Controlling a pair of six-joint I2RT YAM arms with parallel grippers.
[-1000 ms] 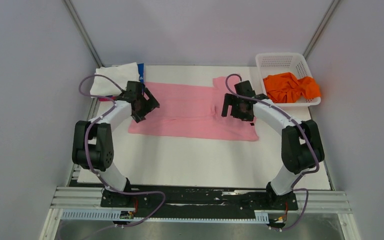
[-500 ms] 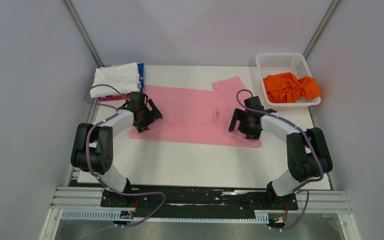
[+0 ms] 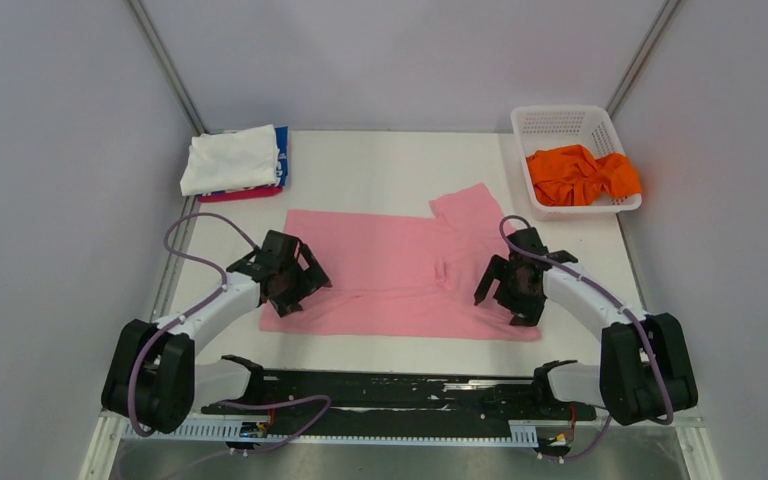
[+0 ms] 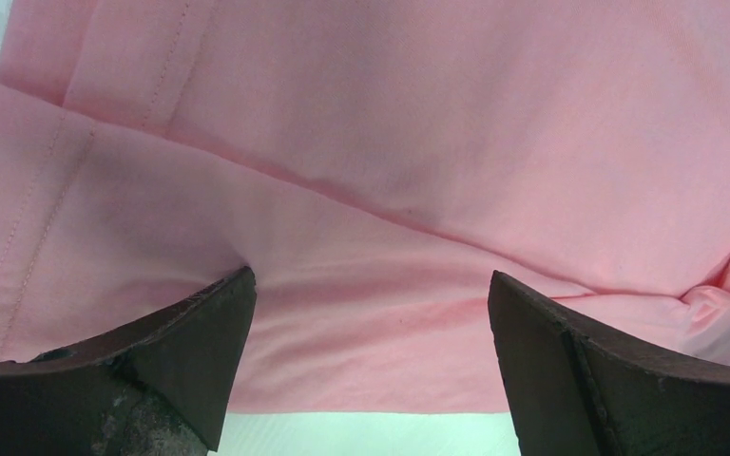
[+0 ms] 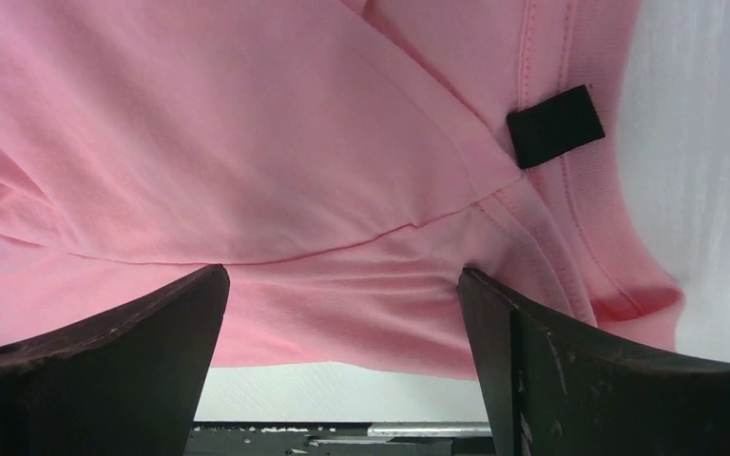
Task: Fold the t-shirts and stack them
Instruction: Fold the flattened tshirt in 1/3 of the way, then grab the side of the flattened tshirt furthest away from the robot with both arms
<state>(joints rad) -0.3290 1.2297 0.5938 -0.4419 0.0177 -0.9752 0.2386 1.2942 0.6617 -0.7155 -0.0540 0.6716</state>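
The light pink t-shirt lies partly folded on the white table, one sleeve pointing to the back right. My left gripper is open, its fingertips pressing on the shirt's near left edge; the left wrist view shows pink cloth between the spread fingers. My right gripper is open on the shirt's near right part, by the collar; the right wrist view shows a black tag. An orange t-shirt lies crumpled in the basket. A white t-shirt tops a folded stack over blue and magenta ones.
The white lattice basket stands at the back right corner. The folded stack sits at the back left corner. The table's near edge and the black arm rail lie just below the pink shirt's hem.
Both arms have drawn back toward the near edge, and the pink shirt has slid with them from the table's back toward the front.
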